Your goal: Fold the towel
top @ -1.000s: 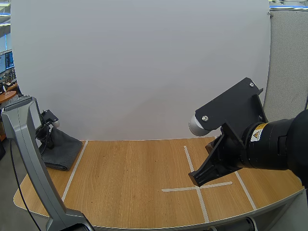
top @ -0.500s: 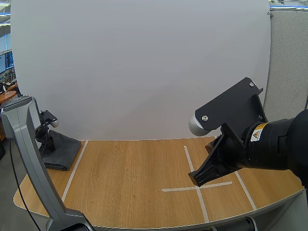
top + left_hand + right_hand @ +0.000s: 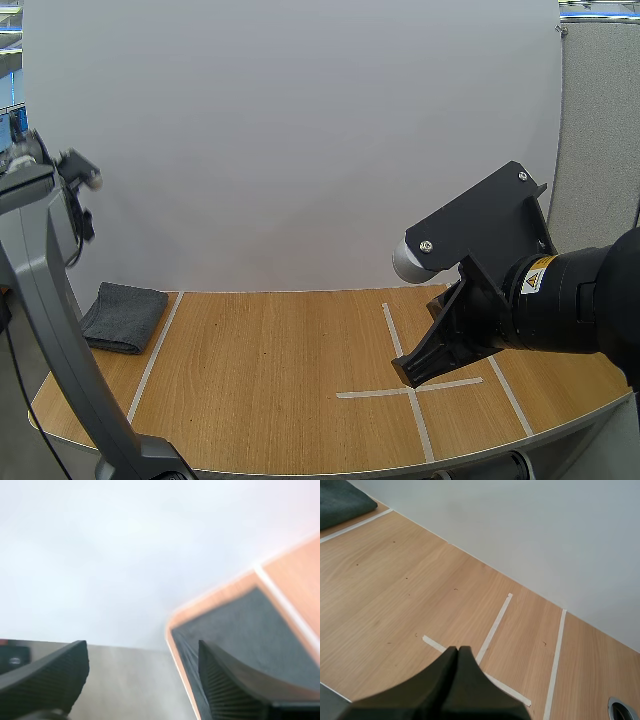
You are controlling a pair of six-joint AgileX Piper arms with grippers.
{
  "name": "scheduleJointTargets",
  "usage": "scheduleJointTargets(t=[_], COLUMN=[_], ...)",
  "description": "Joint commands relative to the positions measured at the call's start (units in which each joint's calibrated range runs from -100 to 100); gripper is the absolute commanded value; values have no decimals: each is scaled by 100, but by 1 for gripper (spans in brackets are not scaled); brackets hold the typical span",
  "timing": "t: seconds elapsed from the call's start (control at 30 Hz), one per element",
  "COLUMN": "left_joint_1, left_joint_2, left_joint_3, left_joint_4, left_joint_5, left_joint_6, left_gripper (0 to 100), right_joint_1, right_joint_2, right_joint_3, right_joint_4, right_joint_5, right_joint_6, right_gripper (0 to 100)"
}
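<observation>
You've got the dark grey towel lying folded flat at the table's far-left corner, outside the table's left tape line. Your left gripper hangs above that same table corner, over the towel's outer edge. Its fingers are spread wide, nothing between them, clear of the cloth. Over the table's right side, your right gripper sits above the tape cross, fingers pressed together into one wedge, holding nothing.

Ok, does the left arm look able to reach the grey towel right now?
Probably yes: the left tool, open, hangs above the towel at the table's left end, with nothing between them.
</observation>
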Motion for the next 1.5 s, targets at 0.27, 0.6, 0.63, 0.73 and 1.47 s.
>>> scheduleJointTargets(t=[0.27,0.6,0.63,0.73,1.47], left_joint_1=[433,516,516,516,-253], left_joint_2=[-2744,-4080,-4226,-4616,-6644], left_joint_3=[17,1394,1509,1893,4499], left_joint_4=[-2070,-3110,-3202,-3474,-3155], left_joint_5=[34,34,34,34,-1351], left_joint_6=[-1732,-1697,-1687,-1652,-1502], left_gripper=[0,0,0,0,0], right_joint_1=[157,368,368,368,392], right_joint_2=[-381,-1091,-1158,-1222,-1222], right_joint_3=[-261,742,993,1710,2451], right_joint_4=[-419,-1593,-1582,-1518,-1467], right_joint_5=[-392,-3479,-3800,-4430,-4784], right_joint_6=[674,2537,2649,2751,2751], right_gripper=[0,0,0,0,0])
